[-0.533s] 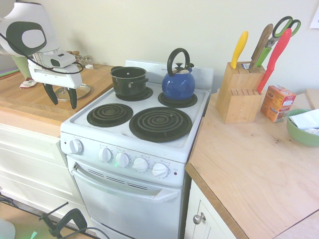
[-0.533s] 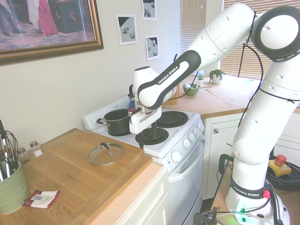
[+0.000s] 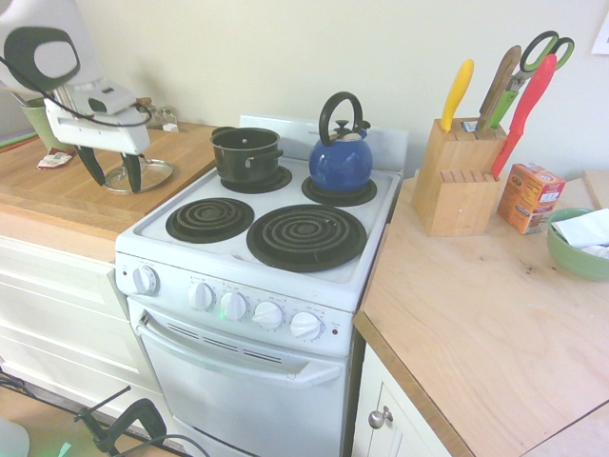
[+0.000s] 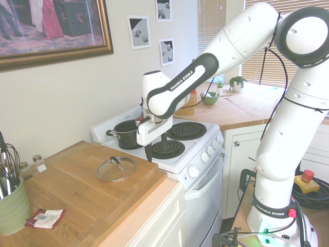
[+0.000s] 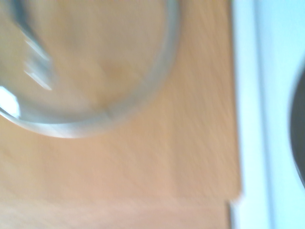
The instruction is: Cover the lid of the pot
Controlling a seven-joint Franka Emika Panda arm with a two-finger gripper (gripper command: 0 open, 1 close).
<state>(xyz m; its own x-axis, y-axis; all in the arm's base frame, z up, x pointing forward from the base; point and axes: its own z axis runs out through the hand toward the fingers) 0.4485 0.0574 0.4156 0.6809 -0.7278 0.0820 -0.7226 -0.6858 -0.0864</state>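
Note:
The clear glass lid (image 4: 116,168) with its small knob lies flat on the wooden counter (image 4: 77,195) left of the stove; its blurred rim (image 5: 119,105) fills part of the wrist view. On the stove's back left burner stands the black pot (image 3: 245,152), uncovered, also seen from the other side (image 4: 128,134). My gripper (image 3: 119,186) hangs open and empty above the counter's edge, between the lid (image 3: 152,177) and the stove. From the second exterior view the gripper (image 4: 149,157) is a short way to the right of the lid and above it.
A blue kettle (image 3: 341,157) sits on the back right burner beside the pot. A knife block (image 3: 457,176), an orange box (image 3: 529,195) and a green bowl (image 3: 579,249) stand on the right counter. A green utensil cup (image 4: 11,206), spice jars (image 4: 37,163) and a red packet (image 4: 46,217) occupy the left counter.
The gripper has shifted slightly sideways and up, still over the wooden counter. It stays open. Lid and pot have not moved.

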